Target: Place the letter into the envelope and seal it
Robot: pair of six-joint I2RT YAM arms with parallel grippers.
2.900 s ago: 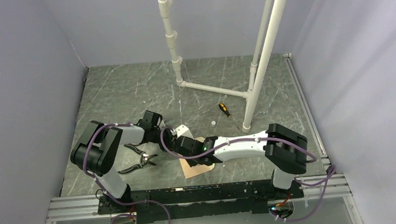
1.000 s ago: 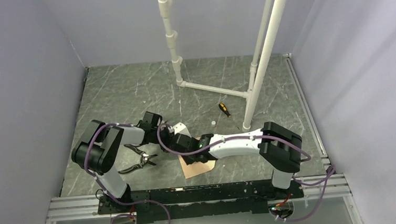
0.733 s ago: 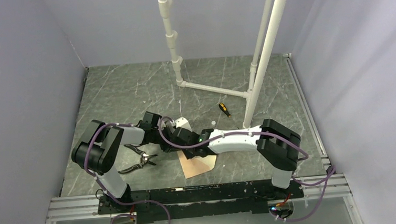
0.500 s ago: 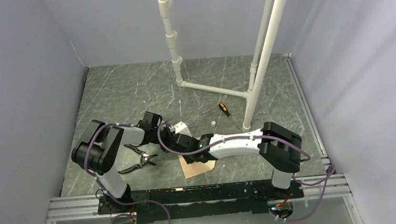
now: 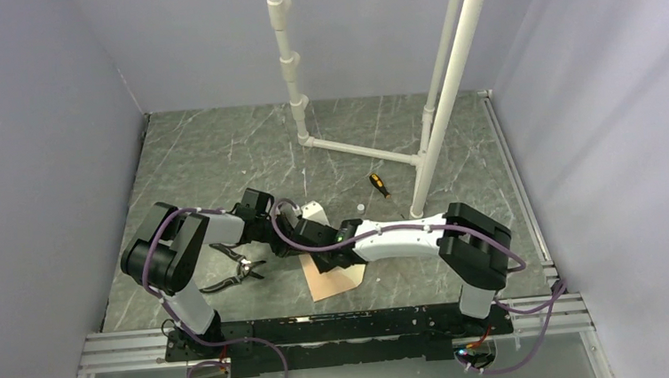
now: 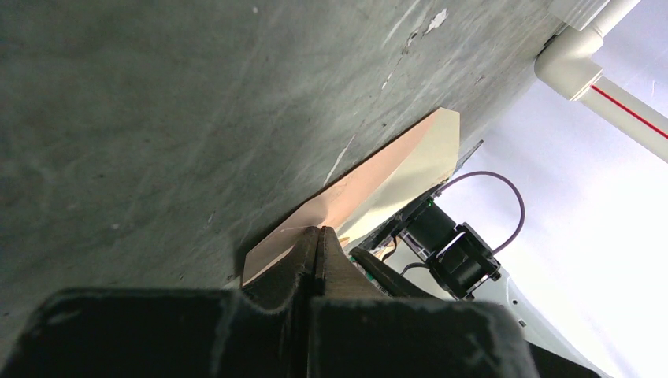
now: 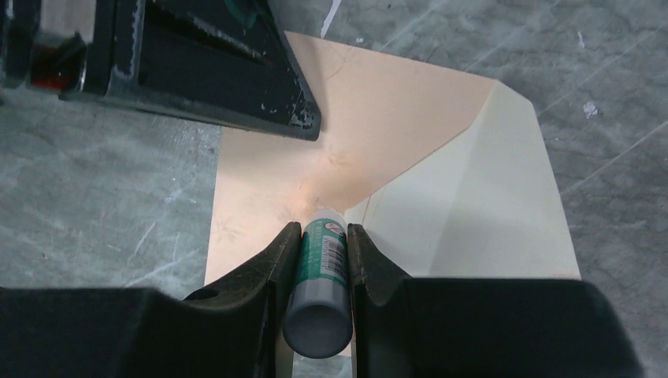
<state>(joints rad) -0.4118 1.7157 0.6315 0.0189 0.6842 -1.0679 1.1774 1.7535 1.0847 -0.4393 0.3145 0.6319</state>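
The envelope (image 7: 370,118) lies flat on the table, tan, with its pale inner flap (image 7: 480,205) spread open to the right. My right gripper (image 7: 324,227) is shut on a green-and-white glue stick (image 7: 319,268), whose tip touches the envelope where the flap meets the body. My left gripper (image 6: 317,232) is shut, its tip resting on the envelope's edge (image 6: 378,177); it shows as a black finger (image 7: 220,71) in the right wrist view. From above, both grippers meet over the envelope (image 5: 333,281). The letter does not show as a separate sheet.
Black pliers (image 5: 234,272) lie left of the envelope, under the left arm. A small screwdriver (image 5: 379,185) and a white cap (image 5: 361,208) lie behind it. A white pipe frame (image 5: 359,149) stands at the back, with walls on three sides.
Over the last second the right gripper with the glue stick slid back and forth over the envelope, ending slightly farther from the bases. The left arm has stayed put.
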